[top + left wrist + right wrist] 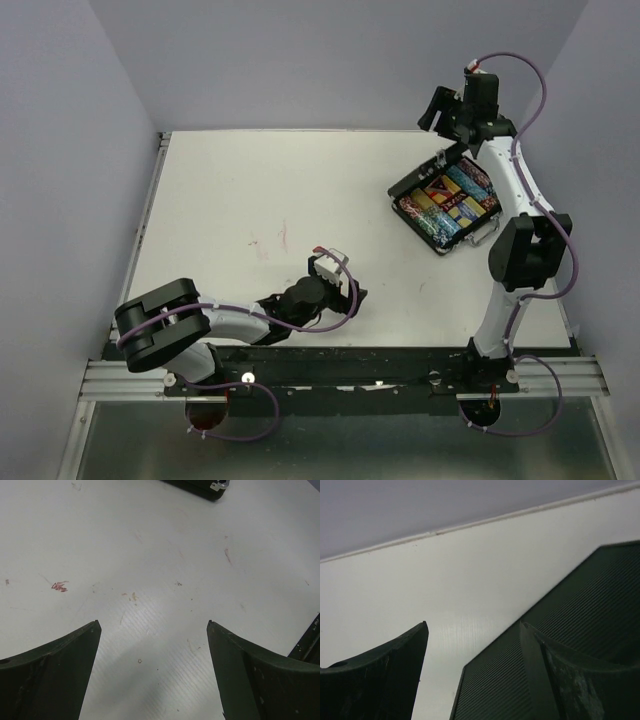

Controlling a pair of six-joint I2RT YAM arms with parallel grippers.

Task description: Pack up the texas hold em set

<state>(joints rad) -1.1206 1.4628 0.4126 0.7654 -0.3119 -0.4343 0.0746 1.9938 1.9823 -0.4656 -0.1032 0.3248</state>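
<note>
Case (470, 236) at far right of table (250, 180), lid (580, 610) raised on its far side; chip rows (432, 212) inside. Right gripper (472, 625) just above lid. Left gripper (152, 622) at near centre, well apart, left of case.

White table (230, 180) w/ faint red marks (270, 242), pale lilac walls (340, 60) on 3 sides.

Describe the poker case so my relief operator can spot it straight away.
Start at the white table and go to its far right side, beside the right arm. The case lies open there, the only thing showing rows of multicoloured chips.
</note>
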